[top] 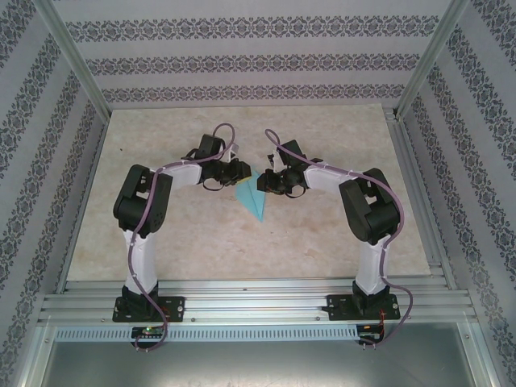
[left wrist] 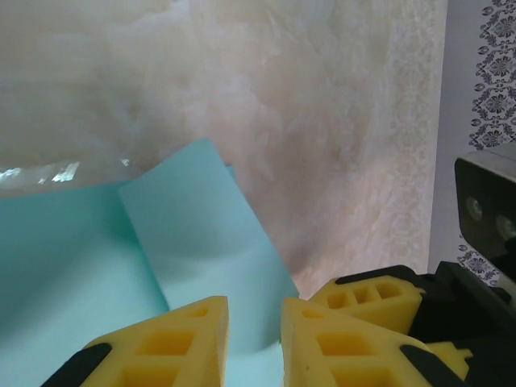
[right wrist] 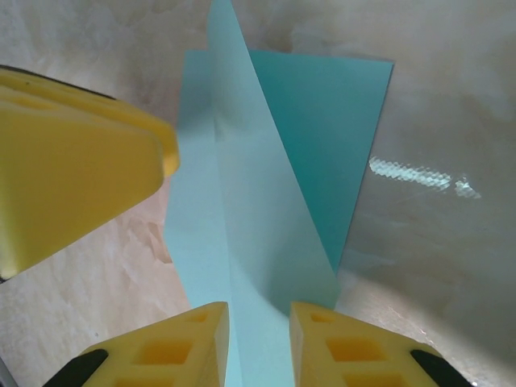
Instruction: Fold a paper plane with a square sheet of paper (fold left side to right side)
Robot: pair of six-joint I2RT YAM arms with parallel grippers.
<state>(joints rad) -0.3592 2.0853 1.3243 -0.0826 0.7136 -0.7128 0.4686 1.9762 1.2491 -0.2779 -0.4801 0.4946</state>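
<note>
1. Two grippers meet over the middle of the table (top: 161, 242). The left gripper (top: 239, 172) and the right gripper (top: 269, 181) are nose to nose, with the sheet of paper (top: 251, 200) between them.
2. Seen from above, the turquoise sheet is a narrow pointed shape. Its long axis runs from the far edge toward the near edge, leaning slightly to the right edge, and its sharp tip points at the near edge.
3. Its wider far end sits between the two grippers, while the tip lies clear of both.
4. On the left wrist camera, the sheet of paper (left wrist: 193, 218) has one flap lifted, with its free corner aimed away from the lens. The flap's lower part runs down into the gap of the left gripper (left wrist: 254, 306).
5. The left gripper's yellow fingers (left wrist: 173, 347) stand narrowly apart with paper in the gap. Whether they pinch it cannot be told.
6. Just to their right is a yellow finger (left wrist: 371, 292) of the right gripper.
7. On the right wrist camera, the sheet of paper (right wrist: 322, 137) rises as a ridge whose crease runs straight away from the lens, with a darker panel to its right. The ridge's near end passes between the fingers of the right gripper (right wrist: 258, 310).
8. Those fingers (right wrist: 355, 347) are also narrowly apart around the paper, and a firm grip cannot be confirmed.
9. One finger (right wrist: 72, 185) of the left gripper sits just beside the sheet's left edge. Whether it touches the sheet is unclear.
</note>
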